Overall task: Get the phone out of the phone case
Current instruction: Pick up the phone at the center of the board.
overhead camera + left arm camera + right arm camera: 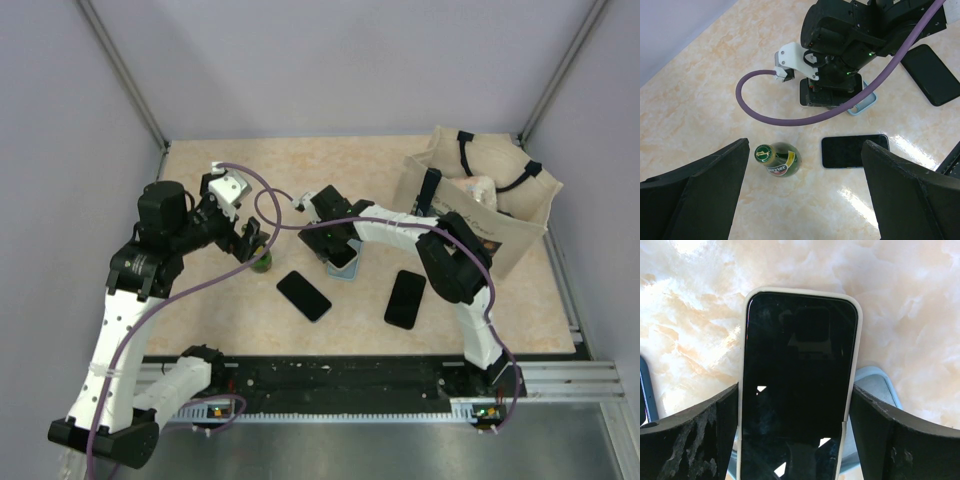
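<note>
A black-screened phone (800,365) with a pale rim lies between my right gripper's (795,440) fingers, which press on its two long edges. The light blue phone case (875,385) lies on the table under and behind it, showing at the phone's right side. In the top view the right gripper (335,245) is at mid-table over the case (347,272). The left wrist view shows the phone (810,95) and the case (866,102) below the right wrist. My left gripper (805,200) is open and empty, hovering left of them (250,240).
A green Perrier bottle (779,160) stands upright under the left gripper, also seen from the top (262,263). Two bare black phones (303,295) (405,298) lie flat nearer the front. A beige tote bag (480,205) stands at the back right.
</note>
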Controlling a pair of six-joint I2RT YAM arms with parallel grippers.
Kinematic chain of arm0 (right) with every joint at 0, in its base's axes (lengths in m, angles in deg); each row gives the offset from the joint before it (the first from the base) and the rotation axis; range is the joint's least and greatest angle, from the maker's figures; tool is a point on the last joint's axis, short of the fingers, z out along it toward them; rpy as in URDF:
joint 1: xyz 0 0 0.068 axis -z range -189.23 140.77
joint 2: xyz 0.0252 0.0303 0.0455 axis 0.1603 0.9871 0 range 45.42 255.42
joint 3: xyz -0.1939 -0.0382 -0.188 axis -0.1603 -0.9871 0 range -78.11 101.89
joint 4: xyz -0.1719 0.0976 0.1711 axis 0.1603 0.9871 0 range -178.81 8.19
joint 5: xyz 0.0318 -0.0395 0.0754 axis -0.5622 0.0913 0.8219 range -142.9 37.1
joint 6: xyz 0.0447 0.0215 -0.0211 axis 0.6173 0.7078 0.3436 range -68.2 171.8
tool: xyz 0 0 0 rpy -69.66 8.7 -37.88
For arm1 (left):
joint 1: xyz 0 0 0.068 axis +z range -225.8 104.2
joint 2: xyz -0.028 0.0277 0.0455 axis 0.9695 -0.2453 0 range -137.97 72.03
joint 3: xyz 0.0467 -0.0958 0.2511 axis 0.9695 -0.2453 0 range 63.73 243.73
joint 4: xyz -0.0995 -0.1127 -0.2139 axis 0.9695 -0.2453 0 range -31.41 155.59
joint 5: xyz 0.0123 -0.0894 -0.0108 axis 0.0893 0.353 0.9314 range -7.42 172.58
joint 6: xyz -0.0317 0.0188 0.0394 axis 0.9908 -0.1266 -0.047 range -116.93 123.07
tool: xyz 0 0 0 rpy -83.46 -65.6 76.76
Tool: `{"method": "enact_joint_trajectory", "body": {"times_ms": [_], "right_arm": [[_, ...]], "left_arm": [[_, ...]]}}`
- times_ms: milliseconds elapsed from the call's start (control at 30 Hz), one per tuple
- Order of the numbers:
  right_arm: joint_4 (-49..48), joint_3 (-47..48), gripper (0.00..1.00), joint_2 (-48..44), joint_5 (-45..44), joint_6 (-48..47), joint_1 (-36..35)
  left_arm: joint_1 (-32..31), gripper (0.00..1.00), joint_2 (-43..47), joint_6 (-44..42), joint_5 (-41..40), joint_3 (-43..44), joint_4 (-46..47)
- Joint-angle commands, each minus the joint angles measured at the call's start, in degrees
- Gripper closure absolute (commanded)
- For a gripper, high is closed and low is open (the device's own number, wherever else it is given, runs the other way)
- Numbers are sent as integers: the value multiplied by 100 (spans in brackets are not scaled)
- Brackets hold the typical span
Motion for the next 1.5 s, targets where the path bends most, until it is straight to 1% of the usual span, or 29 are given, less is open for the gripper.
{"method": "enact_joint_trajectory", "body": {"times_ms": [0,100,167,333,500,567,733,767,800,1000,1200,1233,1367,1467], "right_arm": [[76,147,19,160,-227,-8,-29],[111,59,22,107,-219,-26,-29],[111,15,28,54,-201,-34,-29],[120,24,54,-165,-175,-61,-29],[243,208,76,-464,-96,-122,23],[304,313,84,-648,-52,-131,67],[401,446,96,-1052,27,-192,208],[410,446,98,-1132,19,-184,225],[410,446,100,-1219,192,-193,260],[542,481,100,-1606,493,-114,462],[525,490,100,-2125,686,-131,639],[524,507,100,-2195,704,-140,639],[524,648,100,-2485,783,-149,630],[516,797,100,-2644,835,-184,639]], "left_arm": [[41,1,92,-31,45,69,119],[41,1,92,-31,36,78,119],[41,1,92,-22,36,78,119],[41,1,83,-5,27,69,162],[49,1,101,100,-26,105,198],[49,1,101,109,-52,96,224],[75,1,101,241,-96,87,329],[84,1,110,302,-105,87,356],[93,1,110,338,-96,87,382],[164,1,40,899,-210,315,715],[181,1,-250,1937,-702,447,1322],[181,1,-303,2268,-720,447,1418],[181,1,-505,2990,-712,272,1796],[181,1,-681,3430,-379,62,2121]]}}
